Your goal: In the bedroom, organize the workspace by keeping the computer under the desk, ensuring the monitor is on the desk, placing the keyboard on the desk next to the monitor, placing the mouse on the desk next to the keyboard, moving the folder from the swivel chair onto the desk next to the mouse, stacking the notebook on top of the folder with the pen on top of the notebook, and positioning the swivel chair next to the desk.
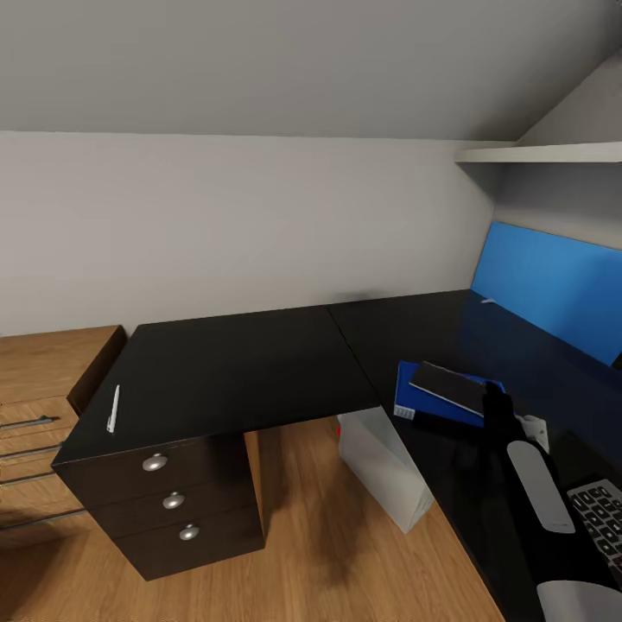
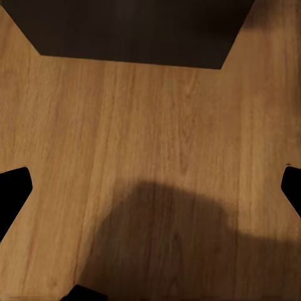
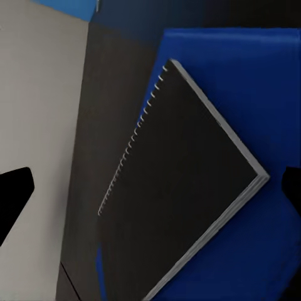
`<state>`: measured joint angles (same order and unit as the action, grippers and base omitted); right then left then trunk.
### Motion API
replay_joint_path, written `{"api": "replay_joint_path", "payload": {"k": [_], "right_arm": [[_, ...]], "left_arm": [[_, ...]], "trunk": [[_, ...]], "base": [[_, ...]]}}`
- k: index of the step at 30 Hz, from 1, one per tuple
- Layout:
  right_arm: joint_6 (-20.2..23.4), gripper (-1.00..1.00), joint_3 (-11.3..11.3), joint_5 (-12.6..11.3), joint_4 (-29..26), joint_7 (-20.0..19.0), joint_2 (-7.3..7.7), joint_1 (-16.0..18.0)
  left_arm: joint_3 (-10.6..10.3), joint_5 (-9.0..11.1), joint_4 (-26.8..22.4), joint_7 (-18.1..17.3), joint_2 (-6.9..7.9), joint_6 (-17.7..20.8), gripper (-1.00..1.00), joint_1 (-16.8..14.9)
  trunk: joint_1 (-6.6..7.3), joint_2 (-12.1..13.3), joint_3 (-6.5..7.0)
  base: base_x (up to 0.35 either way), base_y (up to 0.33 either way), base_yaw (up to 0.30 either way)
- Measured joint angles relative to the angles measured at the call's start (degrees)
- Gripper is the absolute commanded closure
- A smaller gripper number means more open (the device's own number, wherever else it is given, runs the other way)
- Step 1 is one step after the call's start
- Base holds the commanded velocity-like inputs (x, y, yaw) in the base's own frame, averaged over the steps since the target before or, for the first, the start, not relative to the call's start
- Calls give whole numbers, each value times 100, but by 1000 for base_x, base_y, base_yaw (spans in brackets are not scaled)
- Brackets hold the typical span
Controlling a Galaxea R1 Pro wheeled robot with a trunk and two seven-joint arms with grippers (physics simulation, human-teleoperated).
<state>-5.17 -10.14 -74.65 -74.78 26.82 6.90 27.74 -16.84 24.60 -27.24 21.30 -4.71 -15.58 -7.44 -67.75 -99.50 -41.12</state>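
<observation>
The black L-shaped desk (image 1: 242, 363) fills the middle of the head view. On its right wing lies the blue folder (image 1: 406, 396) with the dark notebook (image 1: 449, 386) stacked on it. My right gripper (image 1: 493, 397) hovers open just above the notebook (image 3: 188, 188), with the folder (image 3: 251, 63) under it. The white pen (image 1: 113, 409) lies at the desk's left front edge, above the drawer block. The keyboard (image 1: 601, 516) is at the lower right. The pale computer (image 1: 384, 466) stands under the desk. My left gripper (image 2: 150, 188) is open over the wood floor.
A black drawer block (image 1: 173, 501) with three knobs stands under the desk's left end. A light-wood drawer unit (image 1: 43, 380) is at the far left. A blue wall panel (image 1: 553, 289) and a white shelf (image 1: 544, 154) sit at the right. Wood floor (image 1: 328, 553) lies in front.
</observation>
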Motion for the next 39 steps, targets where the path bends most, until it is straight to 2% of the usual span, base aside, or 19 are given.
{"api": "replay_joint_path", "payload": {"k": [7, 12, 16, 18, 23, 25, 28, 29, 30, 31, 32, 33, 35, 36, 38, 39], "right_arm": [[-3, -100, -2, 28, 22, 6, 1, 0], [2, -100, 2, 26, -29, -31, 1, -4], [21, -100, 96, 5, -356, -50, -17, -9], [26, -100, 166, -4, -526, -45, -45, -13], [30, -100, 314, -12, -714, -35, -247, -17], [18, -100, 389, 0, -715, -21, -328, -17], [-2, -100, 532, 10, -705, -5, -374, -17], [-9, -100, 654, 12, -701, 0, -393, -17], [-13, -100, 1128, 27, -699, 40, -429, -18], [-14, -100, 1439, 89, -699, 84, -431, -18], [-15, -100, 1608, 142, -699, 111, -431, -18], [-15, -100, 1959, 286, -698, 169, -433, -19], [-16, -100, 2383, 514, -697, 249, -436, -19], [-18, -100, 2780, 779, -689, 357, -443, -20], [-27, -100, 3168, 1098, -664, 497, -452, -20], [-43, -100, 3463, 1412, -617, 660, -482, -21]], "left_arm": [[-1, -9, -1, -16, 0, -2, -100, 1], [9, -4, -2, -10, 0, 6, -100, 1], [10, -3, -2, -3, 0, 6, -100, 1], [13, -1, -2, -1, 0, 8, -100, 1], [30, 23, 0, 14, 17, 30, -100, 1], [101, 60, 3, 6, 59, 49, -100, 2], [189, 80, 4, -1, 82, 76, -100, 2], [212, 85, 5, -2, 87, 91, -100, 2], [240, 91, 6, -5, 94, 111, -100, 1], [246, 92, 5, -5, 95, 115, -100, 2], [250, 92, 5, -5, 97, 117, -100, 2], [255, 93, 5, -2, 100, 118, -100, 2], [259, 93, 5, 2, 102, 120, -100, 2], [260, 93, 5, 5, 104, 120, -100, 2], [262, 93, 5, 8, 105, 121, -100, 2], [263, 93, 5, 9, 108, 121, -100, 2]], "trunk": [[1, -1, -1], [111, 199, 88], [199, 359, 160], [243, 439, 196], [352, 640, 285], [396, 720, 323], [462, 841, 382], [484, 881, 403], [506, 921, 424], [528, 961, 445], [550, 1001, 466], [572, 1041, 487], [616, 1121, 526], [638, 1162, 545], [682, 1242, 583], [704, 1282, 601]], "base": [[-146, -58, 0], [-6, -2, 0], [0, 0, 0], [0, 0, 0], [0, 0, 5], [0, 0, 101], [0, 0, 166], [0, 0, 207], [0, 0, 212], [0, 0, 215], [0, 0, 222], [0, 0, 225], [0, 0, 231], [0, 0, 236], [0, 0, 239], [0, 0, 241]]}}
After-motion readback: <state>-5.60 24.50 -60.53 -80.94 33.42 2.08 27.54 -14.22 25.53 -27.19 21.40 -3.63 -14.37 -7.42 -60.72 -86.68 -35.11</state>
